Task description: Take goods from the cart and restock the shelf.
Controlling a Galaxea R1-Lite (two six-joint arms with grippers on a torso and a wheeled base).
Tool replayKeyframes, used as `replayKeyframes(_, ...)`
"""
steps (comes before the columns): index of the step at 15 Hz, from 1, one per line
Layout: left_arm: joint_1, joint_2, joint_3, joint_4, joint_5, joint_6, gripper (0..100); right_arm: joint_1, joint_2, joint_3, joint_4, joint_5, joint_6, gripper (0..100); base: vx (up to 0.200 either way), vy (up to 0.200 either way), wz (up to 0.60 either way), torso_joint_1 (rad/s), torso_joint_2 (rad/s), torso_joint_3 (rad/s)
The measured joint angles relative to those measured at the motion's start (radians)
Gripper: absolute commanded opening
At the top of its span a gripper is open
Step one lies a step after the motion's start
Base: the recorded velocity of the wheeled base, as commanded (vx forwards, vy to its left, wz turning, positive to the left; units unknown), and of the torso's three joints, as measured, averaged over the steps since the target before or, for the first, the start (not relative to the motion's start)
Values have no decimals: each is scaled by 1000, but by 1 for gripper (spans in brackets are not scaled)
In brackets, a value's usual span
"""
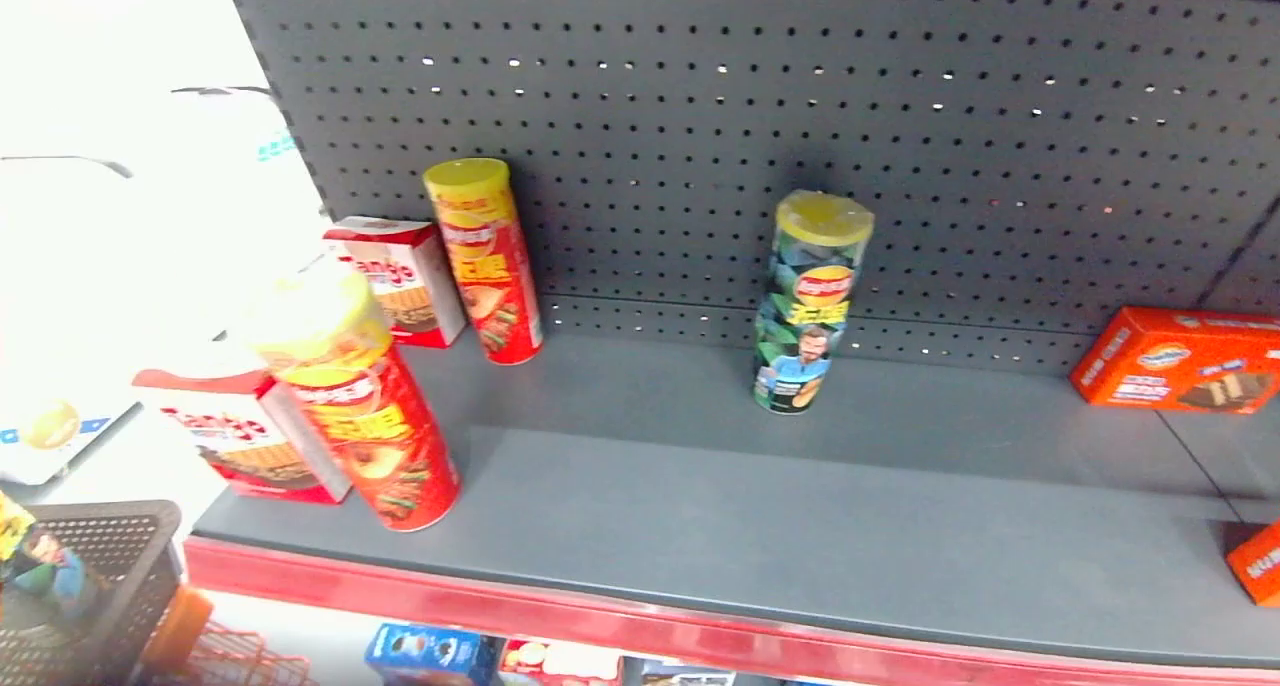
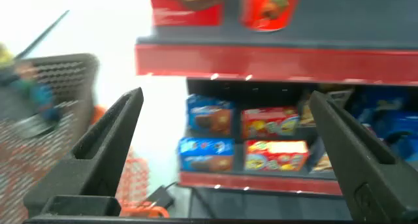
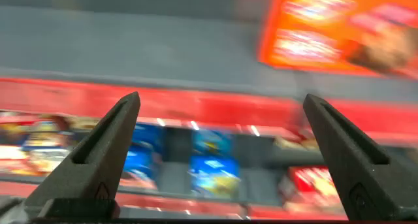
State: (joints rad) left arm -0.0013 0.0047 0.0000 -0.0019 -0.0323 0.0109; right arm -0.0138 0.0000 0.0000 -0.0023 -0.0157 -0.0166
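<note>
On the grey shelf stand two red chip cans, two red-and-white snack boxes, and a green-and-blue chip can in the middle near the back. The black cart basket at lower left holds another green-blue can. My left gripper is open and empty, below the shelf's red front edge, beside the basket. My right gripper is open and empty in front of the red edge, near an orange box.
An orange box lies at the shelf's right, with another orange box at the right front corner. A lower shelf holds blue and red snack packs. The pegboard back wall rises behind. Wide free room lies in the shelf's middle and front.
</note>
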Motion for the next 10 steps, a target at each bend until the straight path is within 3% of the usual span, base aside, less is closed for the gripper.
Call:
replayKeyframes(1,0,0,0,0,0,0,100,0,0,0,0,0,0,100,0,0,600,7,7,-2)
replayKeyframes(10,0,0,0,1,0,0,100,0,0,0,0,-1,1,100,0,0,0,0,0,0)
